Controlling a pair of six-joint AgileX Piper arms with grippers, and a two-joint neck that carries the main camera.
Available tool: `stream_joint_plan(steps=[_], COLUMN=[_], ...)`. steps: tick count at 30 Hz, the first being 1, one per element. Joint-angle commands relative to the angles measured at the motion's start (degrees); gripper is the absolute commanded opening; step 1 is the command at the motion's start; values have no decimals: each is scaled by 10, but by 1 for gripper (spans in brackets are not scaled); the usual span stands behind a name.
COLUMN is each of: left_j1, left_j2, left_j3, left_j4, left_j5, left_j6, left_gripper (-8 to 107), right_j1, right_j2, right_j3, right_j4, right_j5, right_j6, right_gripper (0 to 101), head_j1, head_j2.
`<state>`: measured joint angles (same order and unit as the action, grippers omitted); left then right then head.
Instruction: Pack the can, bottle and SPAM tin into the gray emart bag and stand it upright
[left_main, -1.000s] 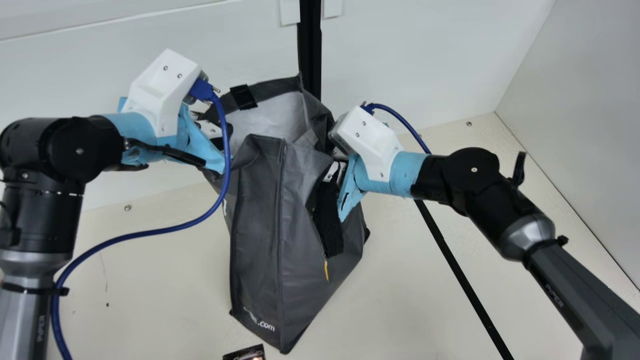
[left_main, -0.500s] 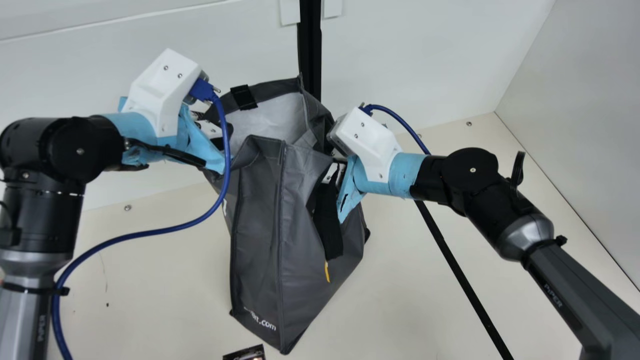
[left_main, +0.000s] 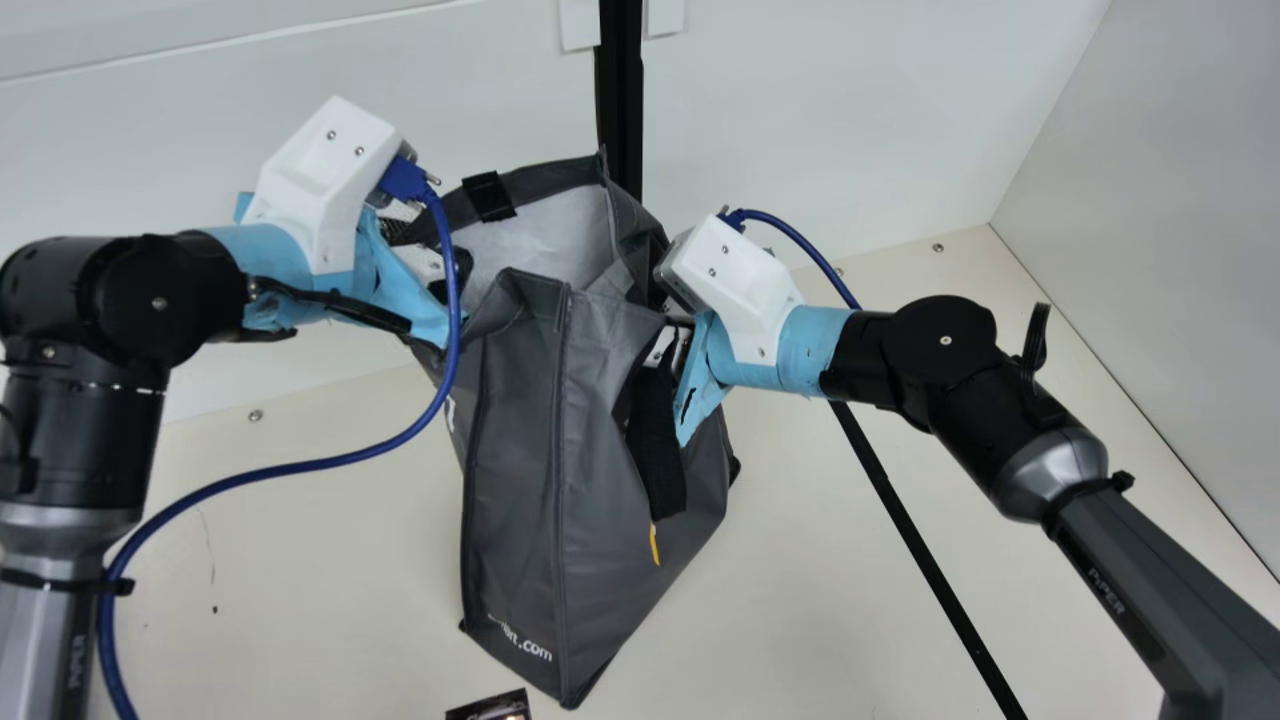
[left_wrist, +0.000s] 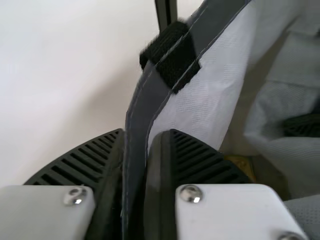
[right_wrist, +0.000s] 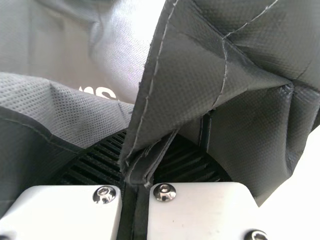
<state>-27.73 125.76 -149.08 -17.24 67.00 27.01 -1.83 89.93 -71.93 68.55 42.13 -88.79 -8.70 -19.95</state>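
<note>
Gray emart bag (left_main: 510, 430) at the centre of the frame, upright on the bench (left_main: 300, 560), with its open mouth towards the upper middle. Hardly shifted over the last second, despite a small change at upper left. Just loosened there: the left claw (left_wrist: 141, 131), now released from its pinch, but with the back rim (left_wrist: 137, 110) still lying between its ribbed fingers. No such letting go at centre right: a folded flap (right_wrist: 155, 90) clenched in the right claw (right_wrist: 142, 150), which is holding still.

Probably a late step, then: from shaping and steadying towards leaving the bag on its own base. Deep inside, in the left wrist view, a yellowish patch (left_wrist: 242, 167), perhaps the SPAM tin, though too shadowed to be sure. Outside the bag, cut off by the lower edge of the frame, a dark printed item (left_main: 490, 708).

Best next, by the look of it: to slide the left claw clear along the line of the rim, with the right side kept steady until then. Worth watching for: a snag of cloth on a ribbed finger, or a sag of the soft wall once unsupported.
</note>
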Motion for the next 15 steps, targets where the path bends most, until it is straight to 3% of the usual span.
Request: stream_joint_plan(steps=[1, 15], left_j1=[-1, 0], left_j2=[-31, -181], left_j3=[65, 229], left_j4=[-4, -3], left_j5=[-17, -103], left_j6=[7, 36], left_gripper=[35, 82], right_j1=[0, 0], right_j2=[0, 0], right_j3=[0, 0], right_j4=[0, 0], right_j5=[0, 0], right_j6=[0, 0], right_gripper=[0, 0], head_j1=[-13, -13], head_j2=[0, 0])
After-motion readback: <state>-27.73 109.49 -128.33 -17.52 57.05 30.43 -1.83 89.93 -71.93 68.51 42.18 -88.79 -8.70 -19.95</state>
